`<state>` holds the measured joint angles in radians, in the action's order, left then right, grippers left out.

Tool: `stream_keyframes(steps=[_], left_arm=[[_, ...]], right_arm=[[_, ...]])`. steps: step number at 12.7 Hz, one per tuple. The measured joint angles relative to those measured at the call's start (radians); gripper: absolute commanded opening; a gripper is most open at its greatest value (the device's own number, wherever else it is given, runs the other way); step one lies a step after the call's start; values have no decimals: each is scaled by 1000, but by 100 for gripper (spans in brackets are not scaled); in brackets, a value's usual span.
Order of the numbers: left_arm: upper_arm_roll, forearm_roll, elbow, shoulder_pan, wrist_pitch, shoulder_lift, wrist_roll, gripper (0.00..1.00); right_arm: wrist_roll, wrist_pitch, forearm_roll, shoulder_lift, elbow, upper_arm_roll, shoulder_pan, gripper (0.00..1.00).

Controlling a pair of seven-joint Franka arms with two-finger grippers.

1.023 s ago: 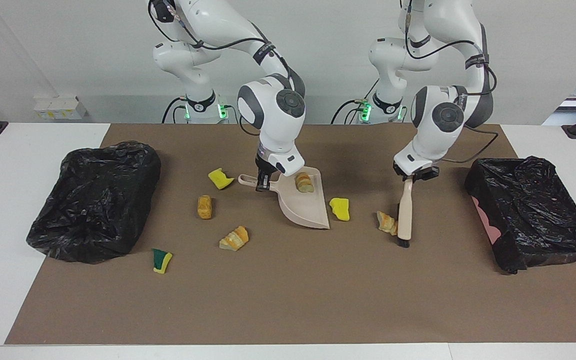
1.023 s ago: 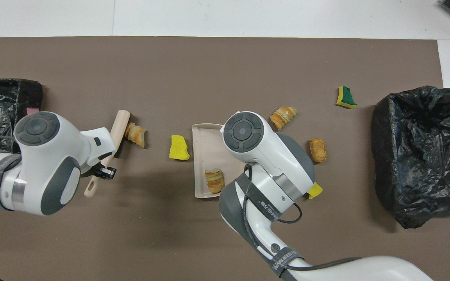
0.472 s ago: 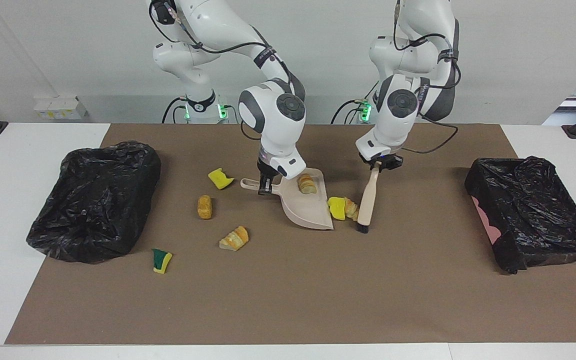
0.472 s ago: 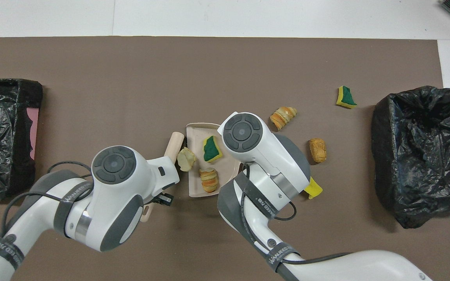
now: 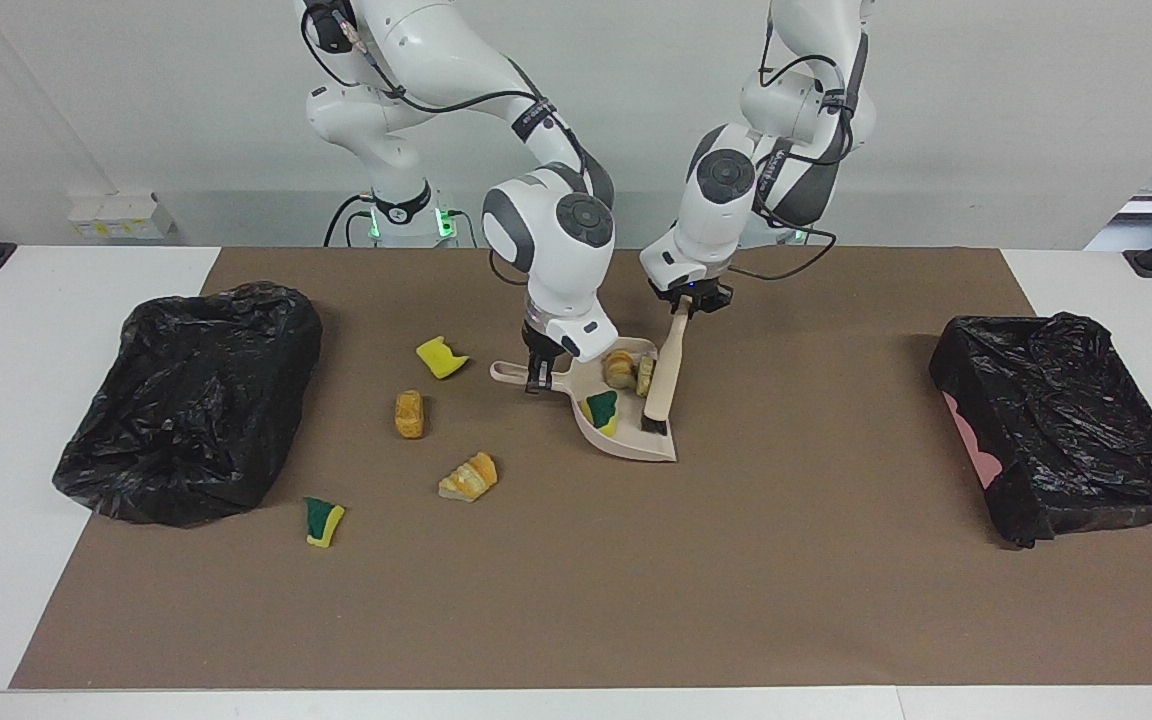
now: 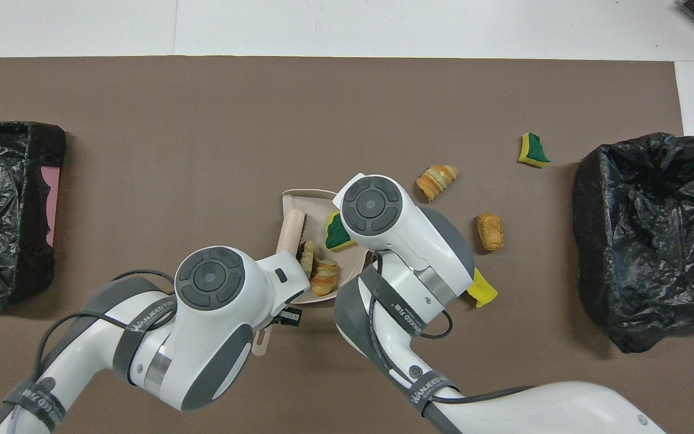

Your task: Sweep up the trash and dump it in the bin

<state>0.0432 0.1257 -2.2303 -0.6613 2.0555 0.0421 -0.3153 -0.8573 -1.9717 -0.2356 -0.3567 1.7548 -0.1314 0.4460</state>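
Sweeping trash (image 5: 619, 369) into dustpan (image 5: 636, 443) at bench centre: left gripper (image 5: 684, 304) clamped on brush (image 5: 663, 380), right gripper (image 5: 538, 372) clamped on dustpan handle. Next: gather four pieces toward right arm's end.

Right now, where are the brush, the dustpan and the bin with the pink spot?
brush (image 5: 667, 365), facing view, middle of its handle
dustpan (image 5: 636, 446), facing view, bare lip
bin (image 5: 1086, 420), facing view, black liner
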Motion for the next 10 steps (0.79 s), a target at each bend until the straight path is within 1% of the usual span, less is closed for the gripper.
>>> stream_keyframes(steps=[2, 4, 6, 8, 10], left_arm=[[13, 0, 5, 20, -2, 0, -125, 0], [15, 0, 6, 56, -22, 0, -205, 0], [11, 0, 6, 57, -30, 0, -266, 0], [2, 0, 3, 53, -30, 0, -285, 0], [-5, 0, -8, 49, -17, 2, -284, 0]], right_arm=[[-10, -4, 1, 0, -1, -1, -18, 0], [-47, -13, 47, 0, -5, -1, -54, 0], [-101, -14, 89, 0, -15, 0, -90, 0], [-138, -14, 98, 0, -20, 0, -113, 0], [-152, 0, 89, 1, -20, -3, -100, 0]])
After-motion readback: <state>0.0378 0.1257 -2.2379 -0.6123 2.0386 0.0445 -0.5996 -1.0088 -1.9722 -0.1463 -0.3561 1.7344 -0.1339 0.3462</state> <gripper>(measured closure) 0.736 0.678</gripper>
